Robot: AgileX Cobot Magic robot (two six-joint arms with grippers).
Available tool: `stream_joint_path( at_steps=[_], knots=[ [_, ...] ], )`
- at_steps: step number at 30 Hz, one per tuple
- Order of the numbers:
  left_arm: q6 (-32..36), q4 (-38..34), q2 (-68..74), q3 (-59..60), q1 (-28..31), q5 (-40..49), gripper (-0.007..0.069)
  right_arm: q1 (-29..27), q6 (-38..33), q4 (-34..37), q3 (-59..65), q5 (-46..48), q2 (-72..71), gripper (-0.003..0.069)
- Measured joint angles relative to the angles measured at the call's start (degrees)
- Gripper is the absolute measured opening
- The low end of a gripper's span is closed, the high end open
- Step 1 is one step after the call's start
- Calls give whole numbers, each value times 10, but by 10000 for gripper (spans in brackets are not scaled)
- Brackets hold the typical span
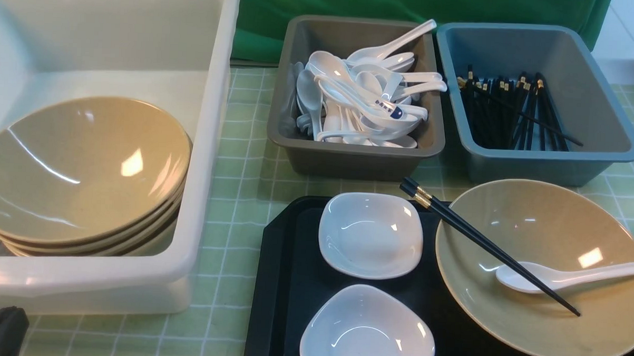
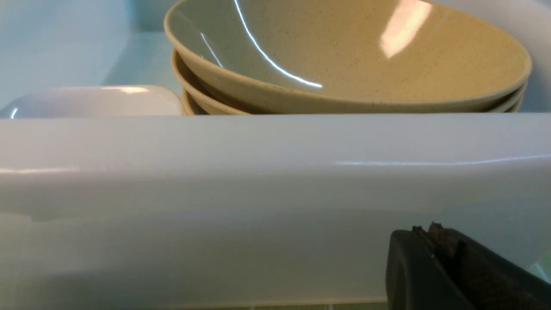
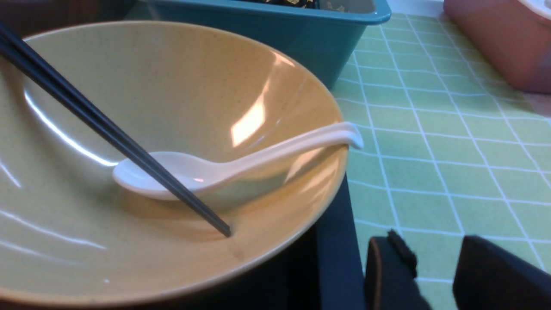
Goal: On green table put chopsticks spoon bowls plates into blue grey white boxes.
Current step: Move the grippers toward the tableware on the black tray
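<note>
Closest in, a white plate (image 1: 367, 330) sits on the near part of the black tray (image 1: 276, 282), and a second plate (image 1: 370, 235) lies just behind it, the two not quite touching. Right of them on the same tray is a big olive bowl (image 1: 547, 228). The chopsticks (image 1: 483, 244) lean across its left rim, gold-banded ends out over the tray, tips down inside, crossing over the scoop of the spoon (image 1: 572, 276). The spoon's handle rests on the right rim and pokes out past it. Over on the left of the green bench (image 1: 243, 186), the white box (image 1: 200, 195) holds a stack of bowls (image 1: 80, 175). At the back, the grey box (image 1: 349, 158) is piled with spoons (image 1: 351, 100), and the blue box (image 1: 533, 164) beside it carries black sticks (image 1: 514, 111). The left jaws are pressed together, gripping nothing, low against the white box's near wall. The right jaws stand partly apart, nothing between them, down over the bench just off the tray's right edge, near the spoon handle.
</note>
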Motion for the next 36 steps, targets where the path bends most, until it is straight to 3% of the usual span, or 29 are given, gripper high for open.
stream_joint_path(
  at_steps=[10, 25, 31, 36],
  knots=[
    [0, 0, 0, 0, 0, 0, -2, 0, 0, 0, 1, -9, 0, 236],
    [0, 0, 0, 0, 0, 0, -2, 0, 16, 0, 12, -246, 0, 236],
    [0, 0, 0, 0, 0, 0, -2, 0, 29, 0, 12, -274, 0, 236],
    [0, 0, 0, 0, 0, 0, -2, 0, 88, 0, 12, -317, 3, 236]
  ],
)
